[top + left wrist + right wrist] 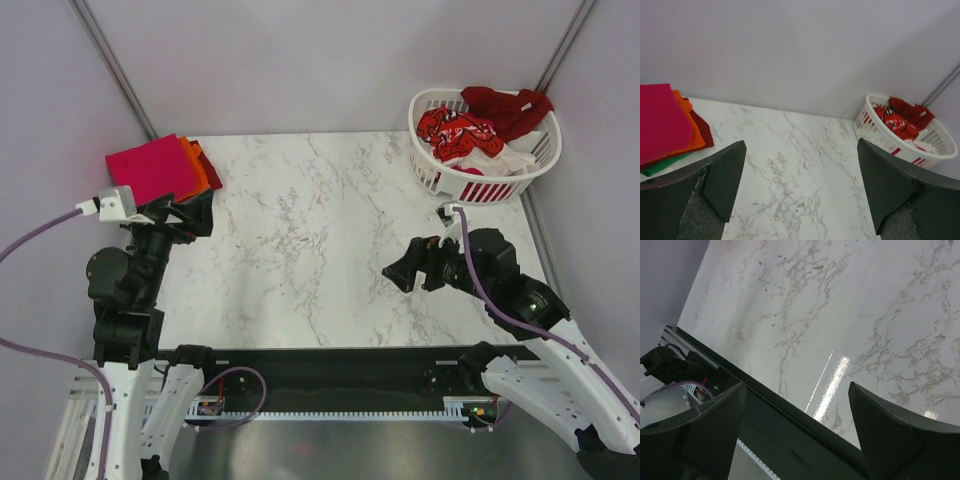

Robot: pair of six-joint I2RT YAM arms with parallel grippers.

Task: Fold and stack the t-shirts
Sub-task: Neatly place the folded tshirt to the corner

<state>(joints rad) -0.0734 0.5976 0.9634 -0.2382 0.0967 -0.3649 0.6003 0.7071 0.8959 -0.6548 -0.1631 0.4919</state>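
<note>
Left gripper (188, 215) hangs wide open, empty, just beside the folded stack (150, 170), magenta on top, at the desk's (300, 220) far left corner. Right gripper (400, 272), open and empty too, is above bare desk. Loose shirts (470, 130) fill the basket (450, 182) far right. Left wrist: orange, dark red, green lie under the magenta. Right wrist: marble shows between its fingers (705, 430).

Far to my left, folded t-shirts (155, 170) sit stacked on the counter (300, 230): magenta over orange, dark red, green. Crumpled t-shirts (465, 132), red-patterned, dark red and white, fill the basket (428, 170).
</note>
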